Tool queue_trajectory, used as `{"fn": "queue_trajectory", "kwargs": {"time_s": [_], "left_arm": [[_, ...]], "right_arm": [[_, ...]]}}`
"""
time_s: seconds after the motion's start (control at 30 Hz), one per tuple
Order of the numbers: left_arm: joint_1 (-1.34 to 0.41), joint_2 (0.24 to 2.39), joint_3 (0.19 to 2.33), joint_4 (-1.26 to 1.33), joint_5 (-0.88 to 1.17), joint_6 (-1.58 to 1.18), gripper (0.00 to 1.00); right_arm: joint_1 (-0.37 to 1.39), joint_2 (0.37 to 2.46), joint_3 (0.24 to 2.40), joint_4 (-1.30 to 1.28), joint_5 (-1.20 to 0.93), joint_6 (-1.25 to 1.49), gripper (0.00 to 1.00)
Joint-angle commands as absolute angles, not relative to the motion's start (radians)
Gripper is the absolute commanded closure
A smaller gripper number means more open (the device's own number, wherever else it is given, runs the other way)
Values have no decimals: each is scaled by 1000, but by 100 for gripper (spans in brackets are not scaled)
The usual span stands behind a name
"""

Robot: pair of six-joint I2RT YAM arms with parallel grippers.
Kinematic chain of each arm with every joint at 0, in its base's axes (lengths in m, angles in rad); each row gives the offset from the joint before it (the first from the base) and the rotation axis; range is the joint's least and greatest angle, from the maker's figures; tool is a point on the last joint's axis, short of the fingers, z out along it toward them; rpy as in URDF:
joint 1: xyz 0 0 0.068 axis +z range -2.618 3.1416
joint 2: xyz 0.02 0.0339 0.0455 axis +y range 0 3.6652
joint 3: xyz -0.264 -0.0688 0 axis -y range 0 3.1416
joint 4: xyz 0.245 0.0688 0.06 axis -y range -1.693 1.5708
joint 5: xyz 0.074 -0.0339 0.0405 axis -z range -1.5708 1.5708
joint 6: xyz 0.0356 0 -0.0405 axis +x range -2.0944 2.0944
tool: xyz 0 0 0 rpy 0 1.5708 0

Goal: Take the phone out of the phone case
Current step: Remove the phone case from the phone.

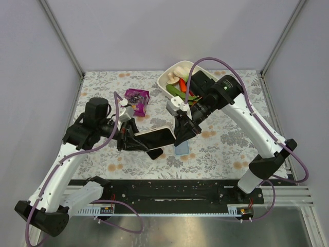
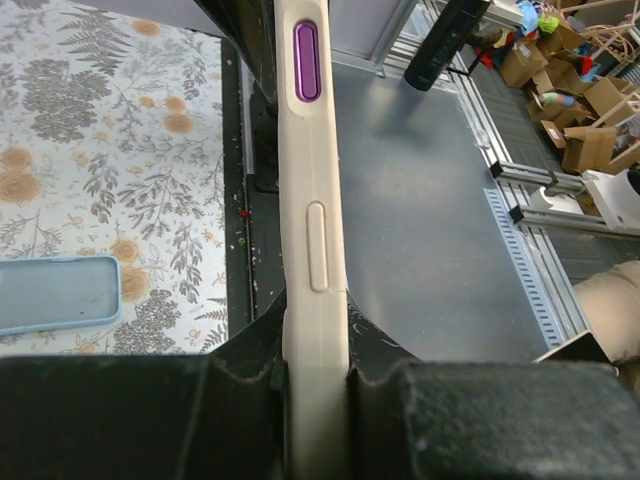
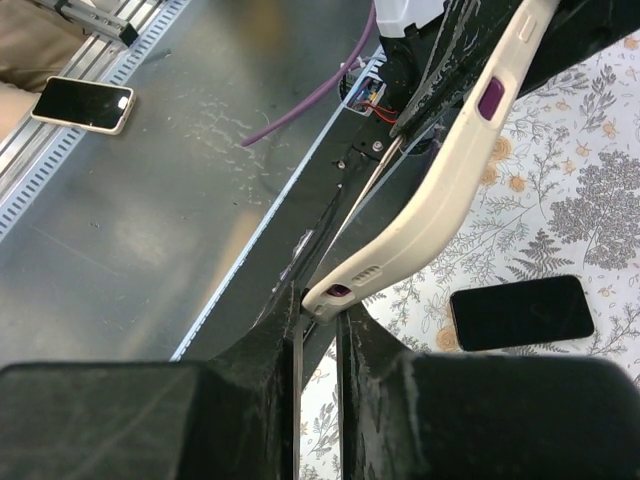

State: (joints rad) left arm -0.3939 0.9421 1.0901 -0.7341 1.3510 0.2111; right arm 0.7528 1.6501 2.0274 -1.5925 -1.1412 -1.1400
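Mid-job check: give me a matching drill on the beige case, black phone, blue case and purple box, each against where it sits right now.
Things:
1. beige case
2. black phone
3. blue case
4. purple box

Places:
A. flat on the table, beneath the held case
B. towards the back, left of the white tray
C. clamped at both ends, off the table
D. on the table, right of the black phone

Pairs: 1-C, 2-A, 3-D, 4-B

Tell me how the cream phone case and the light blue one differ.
The cream case is held off the table, on edge, between the left gripper and the right gripper; the blue case lies flat on it. The cream case is bowed along its length; the blue case looks unbent. The cream case has purple buttons; the blue case shows none here. Both have rounded corners.
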Motion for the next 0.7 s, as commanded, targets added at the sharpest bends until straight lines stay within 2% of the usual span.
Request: {"fn": "queue_trajectory", "kwargs": {"time_s": [0.0, 0.67], "left_arm": [[-485, 985, 1130, -716, 1460, 311, 100], [-561, 1055, 1209, -815, 1316, 434, 100]], "right_arm": [[844, 1677, 2076, -1710, -1299, -1250, 100], [971, 1637, 2003, -1710, -1249, -1270, 100]]}}
